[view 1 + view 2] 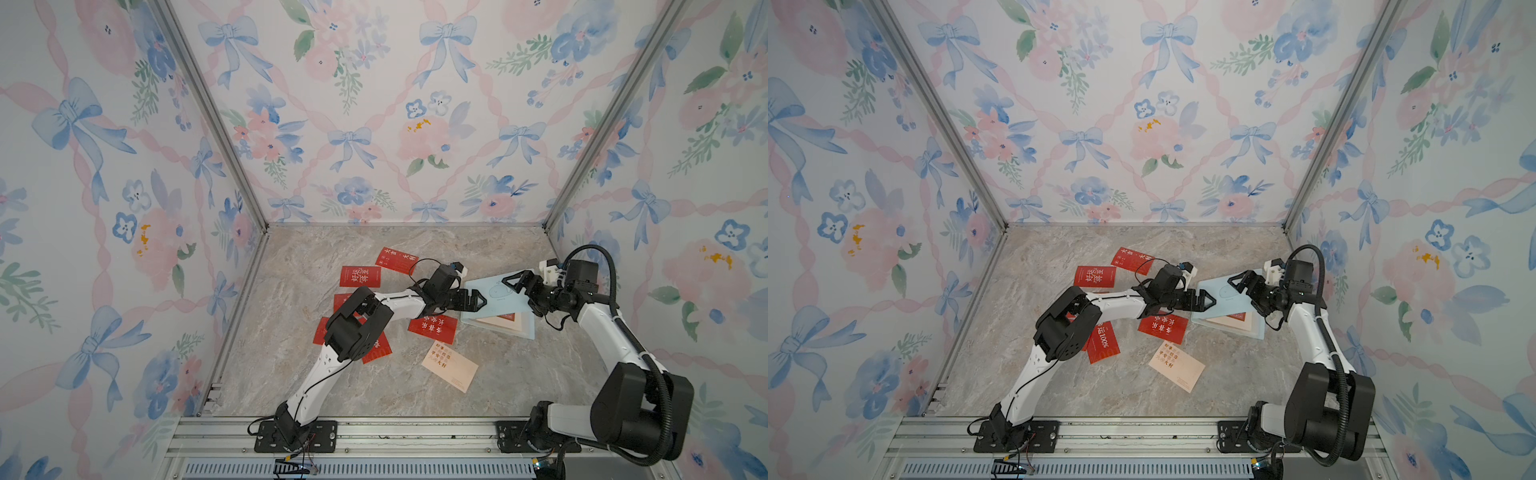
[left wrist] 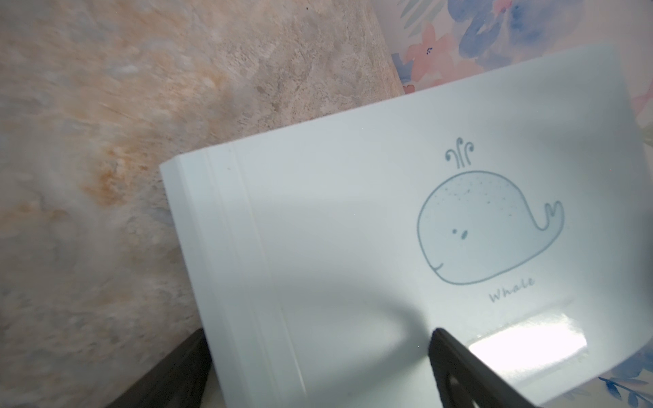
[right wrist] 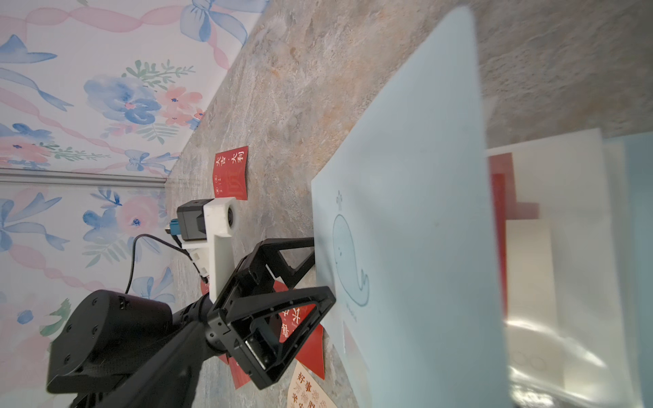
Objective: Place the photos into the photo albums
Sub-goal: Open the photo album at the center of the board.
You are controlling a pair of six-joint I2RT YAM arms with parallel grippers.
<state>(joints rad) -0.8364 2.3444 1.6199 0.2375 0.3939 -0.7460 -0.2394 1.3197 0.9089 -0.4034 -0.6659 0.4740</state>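
Now album (image 1: 496,293) cover tilted up, left tool (image 1: 478,300) splayed astride its edge

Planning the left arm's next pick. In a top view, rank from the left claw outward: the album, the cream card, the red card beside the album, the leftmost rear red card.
1. Album, right beside the left claw.
2. Red card beside the album, just in front.
3. Cream card, farther forward still.
4. Leftmost rear red card, far left.
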